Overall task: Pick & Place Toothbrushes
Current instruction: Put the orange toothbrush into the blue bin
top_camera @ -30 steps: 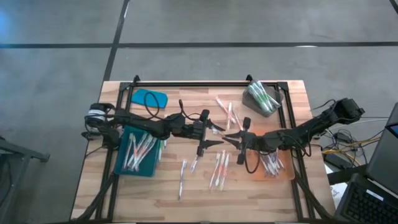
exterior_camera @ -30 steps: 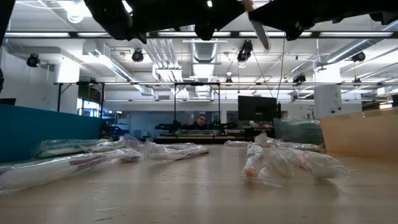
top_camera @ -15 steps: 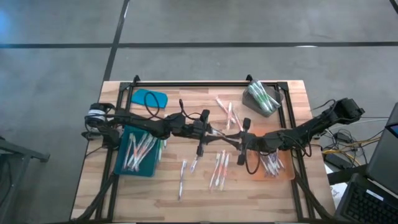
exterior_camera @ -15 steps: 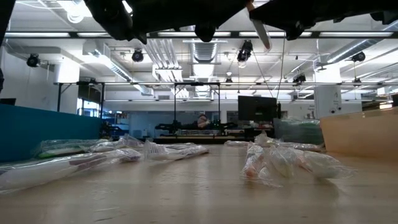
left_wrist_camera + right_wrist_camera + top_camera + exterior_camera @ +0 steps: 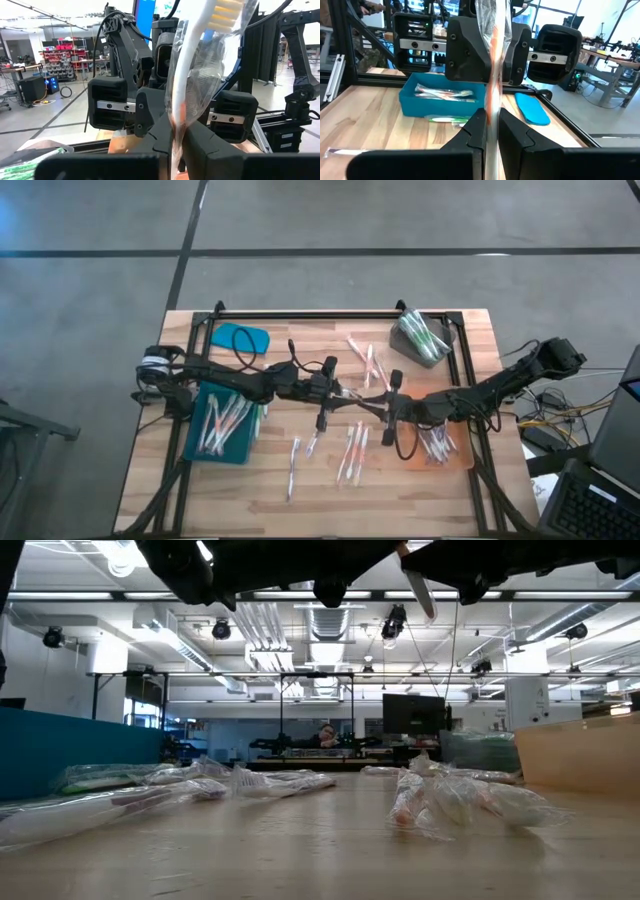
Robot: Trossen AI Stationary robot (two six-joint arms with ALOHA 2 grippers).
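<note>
Both grippers are clamped on one plastic-wrapped white toothbrush with orange-red section [image 5: 186, 95], held mid-air over the centre of the wooden desk [image 5: 300, 490]: left gripper [image 5: 345, 393] and right gripper [image 5: 372, 406] face each other on it. Risks, as I judge them: either arm pulling before the other lets go tears the wrapper or bends the brush; slick film slipping drops it short of the blue rectangular tray [image 5: 228, 450].

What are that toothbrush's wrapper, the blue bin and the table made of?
Toothbrush wrapper: thin clear film, probably plastic; glossy, crinkled, see-through.
Blue bin: looks like moulded plastic; smooth, evenly coloured walls.
Table: wood, likely butcher-block; pale planks with grain lines.
</note>
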